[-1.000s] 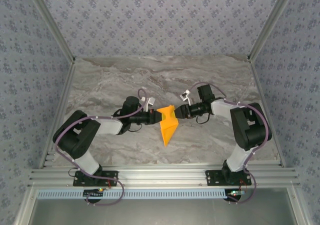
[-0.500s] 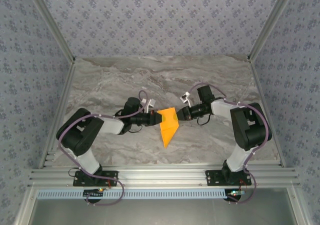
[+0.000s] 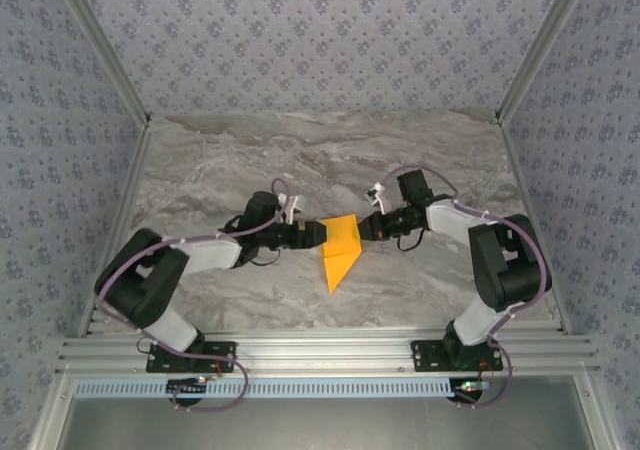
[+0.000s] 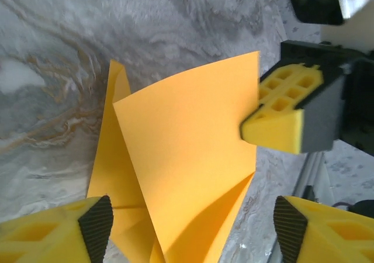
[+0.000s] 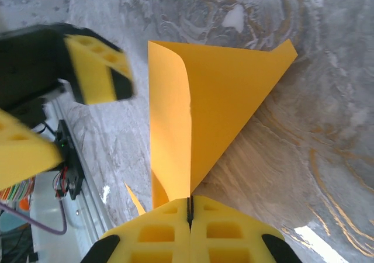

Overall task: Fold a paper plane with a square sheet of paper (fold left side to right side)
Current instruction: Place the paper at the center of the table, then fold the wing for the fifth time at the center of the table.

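the creased orange sheet of paper (image 3: 338,250) is held up above the middle of the marble table (image 3: 200,170), one flap raised. the right gripper (image 5: 188,211) has its jaws pinched tight on that flap's edge. the left gripper (image 4: 193,216) is spread wide, a finger on either side of the paper, gripping nothing.

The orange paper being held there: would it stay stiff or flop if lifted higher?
Probably floppy: the orange paper curls in a soft bend near where the right hand pinches it. Likely very light, since that one pinch at an edge holds a flap raised. Its creases may add slight stiffness.
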You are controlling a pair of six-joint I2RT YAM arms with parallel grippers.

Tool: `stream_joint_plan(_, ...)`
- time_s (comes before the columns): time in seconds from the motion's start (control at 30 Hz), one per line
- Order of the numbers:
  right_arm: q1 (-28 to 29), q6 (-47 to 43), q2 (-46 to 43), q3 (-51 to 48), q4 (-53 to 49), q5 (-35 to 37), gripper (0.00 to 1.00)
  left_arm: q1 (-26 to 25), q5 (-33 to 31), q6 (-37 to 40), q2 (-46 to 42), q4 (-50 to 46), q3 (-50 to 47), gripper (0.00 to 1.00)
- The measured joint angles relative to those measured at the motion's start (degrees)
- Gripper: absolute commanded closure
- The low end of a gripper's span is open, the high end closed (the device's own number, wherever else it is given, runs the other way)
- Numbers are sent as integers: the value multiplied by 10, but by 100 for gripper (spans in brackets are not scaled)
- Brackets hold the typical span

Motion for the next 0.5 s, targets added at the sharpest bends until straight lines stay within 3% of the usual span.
stream_joint_plan(0.1,0,21,-1,-1,-1,23,100,0,-45,25,-76,-46,0,4)
stream_joint_plan(0.33,-3,76,-12,-7,-8,72,100,-7,-147,78,-260,-148,-23,5)
stream_joint_plan(0.5,-2,98,-21,7,-41,98,100,-86,-209,111,-311,-222,-30,8)
